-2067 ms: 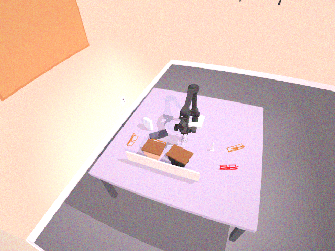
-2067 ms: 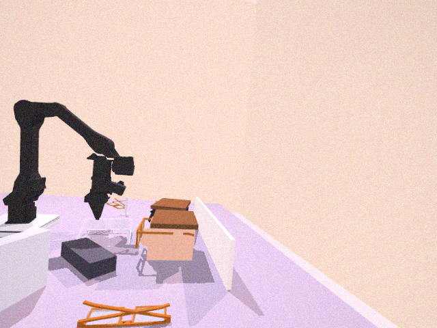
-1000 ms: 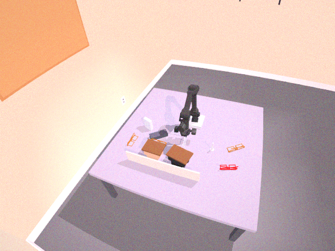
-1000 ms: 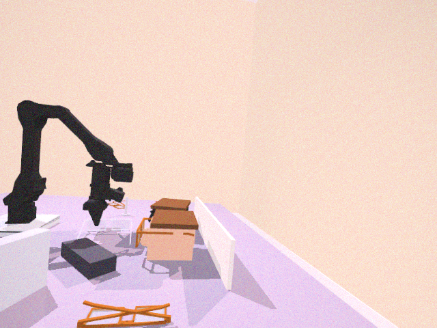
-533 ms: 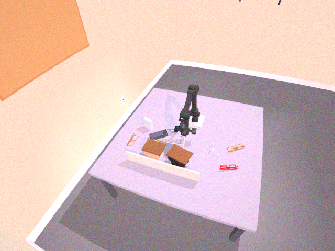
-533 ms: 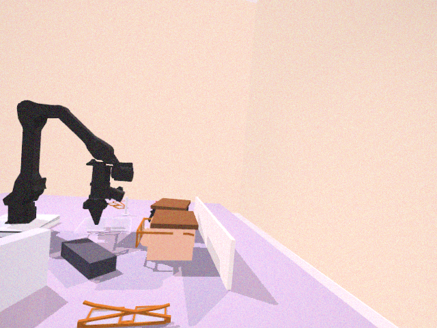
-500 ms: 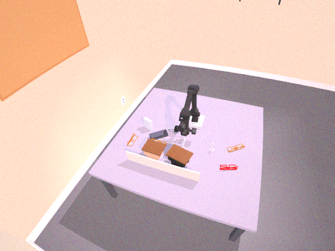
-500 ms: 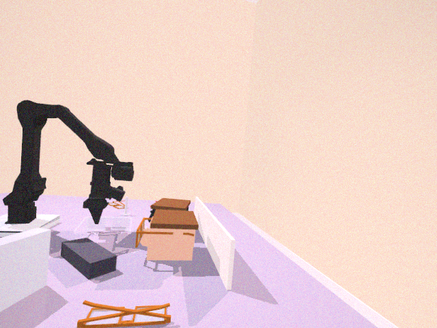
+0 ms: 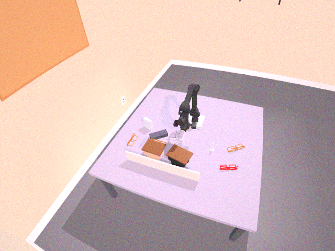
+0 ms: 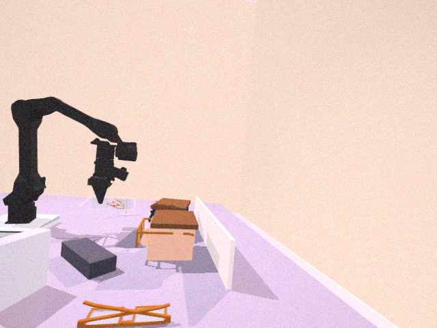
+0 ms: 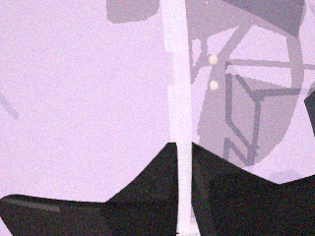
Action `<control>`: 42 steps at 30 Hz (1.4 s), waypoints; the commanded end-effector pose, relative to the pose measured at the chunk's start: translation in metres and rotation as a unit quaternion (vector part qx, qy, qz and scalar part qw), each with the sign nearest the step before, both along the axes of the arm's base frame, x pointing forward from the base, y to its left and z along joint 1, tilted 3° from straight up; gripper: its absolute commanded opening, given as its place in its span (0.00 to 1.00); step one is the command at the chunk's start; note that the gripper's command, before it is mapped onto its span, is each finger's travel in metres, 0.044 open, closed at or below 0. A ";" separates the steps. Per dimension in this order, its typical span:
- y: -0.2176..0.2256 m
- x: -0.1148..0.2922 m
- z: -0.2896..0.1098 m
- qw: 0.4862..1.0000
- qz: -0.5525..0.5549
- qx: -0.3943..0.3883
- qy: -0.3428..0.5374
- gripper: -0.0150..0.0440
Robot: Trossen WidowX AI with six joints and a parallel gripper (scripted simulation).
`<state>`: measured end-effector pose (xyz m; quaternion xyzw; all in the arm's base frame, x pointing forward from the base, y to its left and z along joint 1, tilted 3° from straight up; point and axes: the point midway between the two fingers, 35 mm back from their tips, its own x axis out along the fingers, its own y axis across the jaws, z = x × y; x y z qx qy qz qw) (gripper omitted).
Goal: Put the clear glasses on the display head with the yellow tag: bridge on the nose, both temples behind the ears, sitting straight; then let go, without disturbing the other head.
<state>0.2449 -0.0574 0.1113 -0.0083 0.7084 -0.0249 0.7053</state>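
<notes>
My gripper (image 9: 182, 130) (image 10: 100, 199) (image 11: 179, 149) is shut on the clear glasses (image 9: 176, 137) (image 11: 179, 92) and holds them above the table, just behind the two display heads. In the wrist view a clear bar of the frame runs straight up from between my fingers. Its shadow falls on the table below. The light-skinned head (image 9: 153, 149) (image 10: 171, 238) wears orange glasses. The dark head (image 9: 179, 156) (image 10: 170, 203) stands beside it with a bare face. Both have brown tops. I cannot see any yellow tag.
A low white panel (image 9: 162, 164) (image 10: 215, 240) stands just in front of the heads. A dark grey box (image 9: 158, 133) (image 10: 88, 257) and a white box (image 9: 147, 123) (image 10: 21, 261) lie left of the arm. Orange glasses (image 9: 132, 139) (image 10: 123, 313), another orange pair (image 9: 235, 147) and red glasses (image 9: 228, 167) lie on the table.
</notes>
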 end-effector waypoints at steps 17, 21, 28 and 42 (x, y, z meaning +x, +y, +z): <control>-0.018 -0.016 0.030 0.993 0.105 0.041 -0.026 0.25; -0.024 -0.022 0.033 0.987 0.146 0.053 -0.041 0.25; -0.034 -0.032 0.040 0.971 0.217 0.066 -0.072 0.25; -0.051 -0.053 0.054 0.922 0.354 0.057 -0.147 0.25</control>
